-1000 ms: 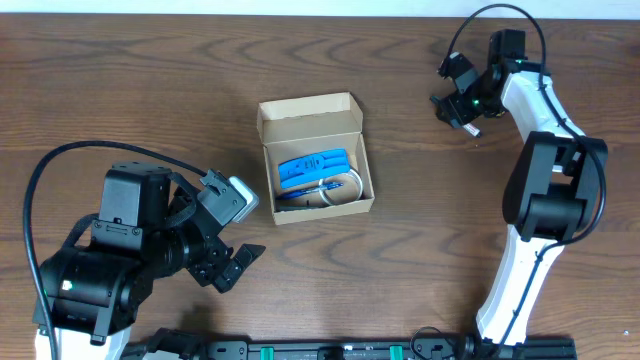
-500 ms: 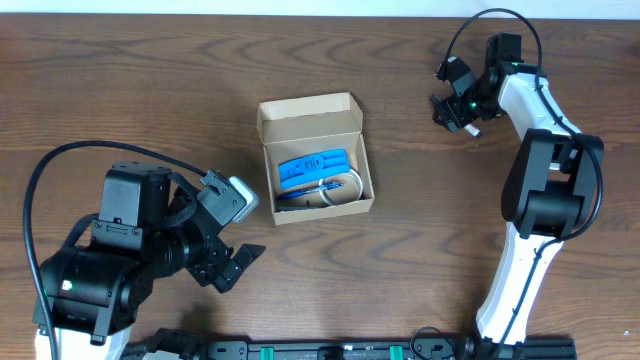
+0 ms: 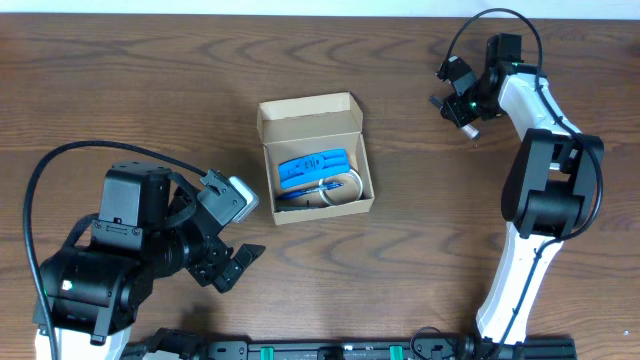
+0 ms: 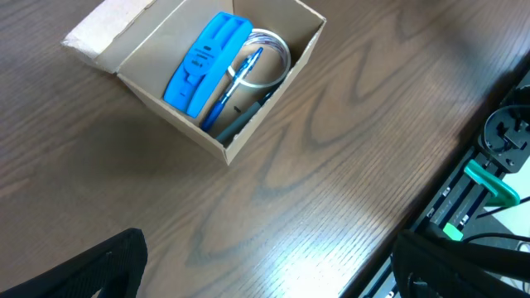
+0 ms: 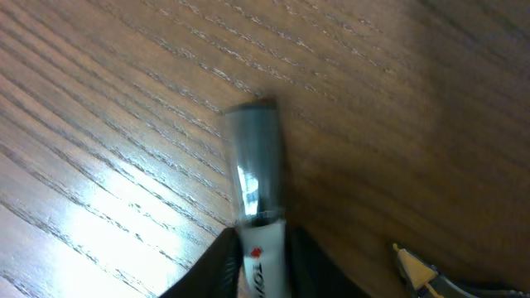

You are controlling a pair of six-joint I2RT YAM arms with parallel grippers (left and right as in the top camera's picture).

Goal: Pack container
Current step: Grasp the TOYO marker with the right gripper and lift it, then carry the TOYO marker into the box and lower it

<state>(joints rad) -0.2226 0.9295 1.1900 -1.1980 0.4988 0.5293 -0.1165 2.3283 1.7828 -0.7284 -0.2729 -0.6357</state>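
Now the pick-up step: my right end effector (image 5: 260, 263) pinches a marker (image 5: 253, 165), well apart from the box (image 3: 308, 116); left end effector (image 4: 265, 245) wide open, empty. Next: lift, carry over box.

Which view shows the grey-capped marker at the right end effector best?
The right wrist view: the grey-capped marker fills the frame, its white printed body between the fingers of the right end effector, though blurred. Overhead shows only its tiny dark and pale ends beside that end effector; the left wrist view misses it.
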